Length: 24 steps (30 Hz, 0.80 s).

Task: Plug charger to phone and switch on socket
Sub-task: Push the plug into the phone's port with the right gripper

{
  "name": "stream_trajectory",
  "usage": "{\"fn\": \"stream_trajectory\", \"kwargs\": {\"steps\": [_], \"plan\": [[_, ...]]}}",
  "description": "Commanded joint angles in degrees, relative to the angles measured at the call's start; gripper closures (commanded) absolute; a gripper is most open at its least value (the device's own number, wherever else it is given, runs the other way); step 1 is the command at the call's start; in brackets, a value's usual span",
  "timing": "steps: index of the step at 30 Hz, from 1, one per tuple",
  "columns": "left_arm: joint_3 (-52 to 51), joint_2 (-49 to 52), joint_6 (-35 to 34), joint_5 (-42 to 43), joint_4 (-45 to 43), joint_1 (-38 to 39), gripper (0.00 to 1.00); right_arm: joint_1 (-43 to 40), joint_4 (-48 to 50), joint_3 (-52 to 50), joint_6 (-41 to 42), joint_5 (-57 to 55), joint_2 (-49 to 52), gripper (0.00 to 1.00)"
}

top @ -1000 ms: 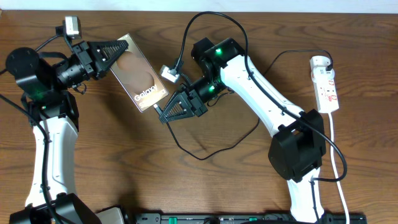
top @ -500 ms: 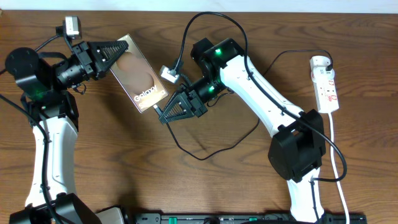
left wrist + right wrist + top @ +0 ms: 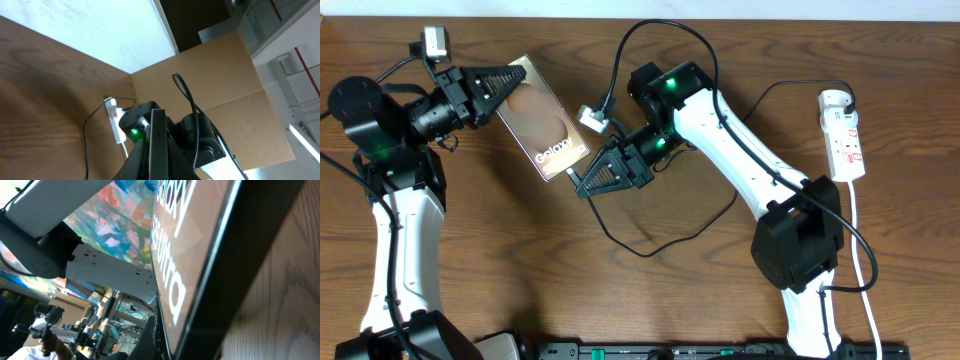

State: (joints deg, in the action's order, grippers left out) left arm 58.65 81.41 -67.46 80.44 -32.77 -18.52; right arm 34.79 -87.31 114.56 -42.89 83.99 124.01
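Observation:
The phone (image 3: 545, 115) is held tilted above the table, its brownish face with white "Galaxy" text upward. My left gripper (image 3: 514, 86) is shut on the phone's upper-left end. In the left wrist view the phone's thin edge (image 3: 157, 145) stands between my left gripper's fingers (image 3: 158, 167). My right gripper (image 3: 582, 184) is at the phone's lower-right end, shut on the plug end of the charger (image 3: 620, 240), whose thin black cable loops over the table. The right wrist view shows the phone's face (image 3: 200, 240) very close beside one finger of my right gripper (image 3: 152, 335). The plug shows at the phone's lower edge. The white socket (image 3: 845, 140) lies at the far right.
The socket's white cord (image 3: 865, 260) runs down the right side of the table. The right arm's small wrist camera, with its thick cable, is just right of the phone. The socket also shows in the left wrist view (image 3: 116, 125).

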Motion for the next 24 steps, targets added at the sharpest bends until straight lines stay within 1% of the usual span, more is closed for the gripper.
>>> {"fn": "stream_trajectory", "kwargs": {"steps": [1, 12, 24], "plan": [[0.6, -0.2, 0.3, 2.5, -0.3, 0.1, 0.93, 0.4, 0.4, -0.3, -0.9, 3.1, -0.3, 0.99], [0.6, -0.2, 0.3, 4.6, -0.3, 0.1, 0.93, 0.1, 0.5, -0.3, -0.9, 3.0, -0.3, 0.99], [0.6, -0.2, 0.4, 4.6, -0.5, 0.1, 0.93, 0.1, 0.4, -0.3, -0.9, 2.5, -0.3, 0.99]]}}
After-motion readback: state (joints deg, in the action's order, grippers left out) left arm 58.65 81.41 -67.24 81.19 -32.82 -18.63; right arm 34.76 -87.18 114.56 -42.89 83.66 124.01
